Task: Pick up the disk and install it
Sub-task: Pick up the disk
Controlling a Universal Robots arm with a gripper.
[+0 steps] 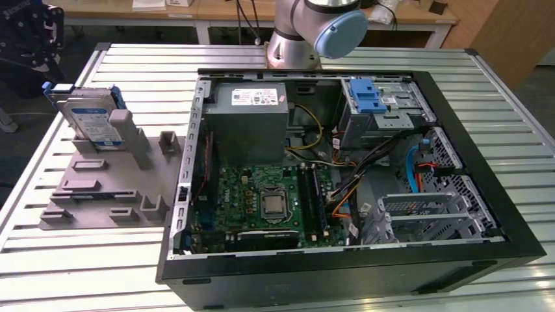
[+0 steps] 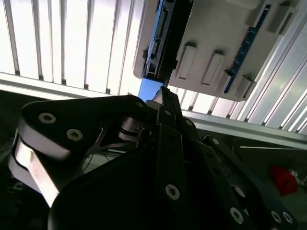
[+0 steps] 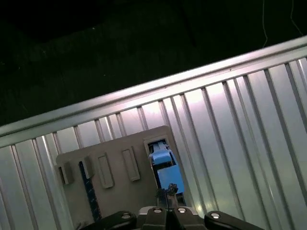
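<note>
the flat silver, blue-railed disk (image 1: 93,123) stands in a blocky grey stand (image 1: 95,195) at the exterior view's upper left, black gripper (image 3: 168,192) pressed together.

My hand (image 2: 162,96) crowded the centre of the frame with its dark linkage plates and bolt heads. Just past its tip stood the disk (image 2: 165,33), seen edge-on, with a blue rail running along its dark side. It sat at the edge of a grey holder (image 2: 216,33) with raised blocks, which lay on the ribbed metal surface (image 2: 67,43). Near the frame's edge was a small red thing (image 2: 284,179), too blurred to name.
</note>
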